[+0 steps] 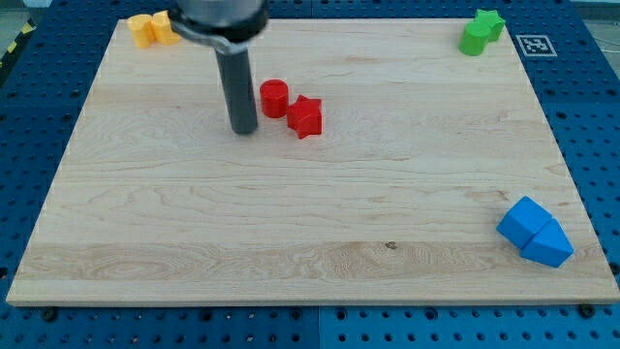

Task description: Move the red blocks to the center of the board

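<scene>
A red cylinder and a red star-shaped block lie side by side, touching, in the upper middle of the wooden board. My tip rests on the board just to the view's left of the red cylinder, a small gap apart. The rod rises toward the view's top, where the arm's dark end hides part of the board's top edge.
Two yellow blocks sit at the board's top left corner. Two green blocks sit at the top right corner. Two blue blocks sit near the bottom right edge. A blue perforated table surrounds the board.
</scene>
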Robot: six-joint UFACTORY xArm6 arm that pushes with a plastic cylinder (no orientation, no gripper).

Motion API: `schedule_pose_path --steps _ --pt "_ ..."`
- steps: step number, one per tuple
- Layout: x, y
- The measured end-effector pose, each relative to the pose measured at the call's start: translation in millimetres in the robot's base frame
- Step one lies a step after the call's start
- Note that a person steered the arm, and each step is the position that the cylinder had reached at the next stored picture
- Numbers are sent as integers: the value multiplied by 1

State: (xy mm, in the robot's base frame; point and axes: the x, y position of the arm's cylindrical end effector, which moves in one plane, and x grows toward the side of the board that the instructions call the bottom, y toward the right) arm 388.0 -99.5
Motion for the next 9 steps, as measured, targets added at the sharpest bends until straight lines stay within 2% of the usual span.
schedule_pose_path --steps 1,2,6,8,9 --pt "-47 -8" --pt "-54 5" --pt "-43 36" --pt "-2 35" --pt "-2 -23"
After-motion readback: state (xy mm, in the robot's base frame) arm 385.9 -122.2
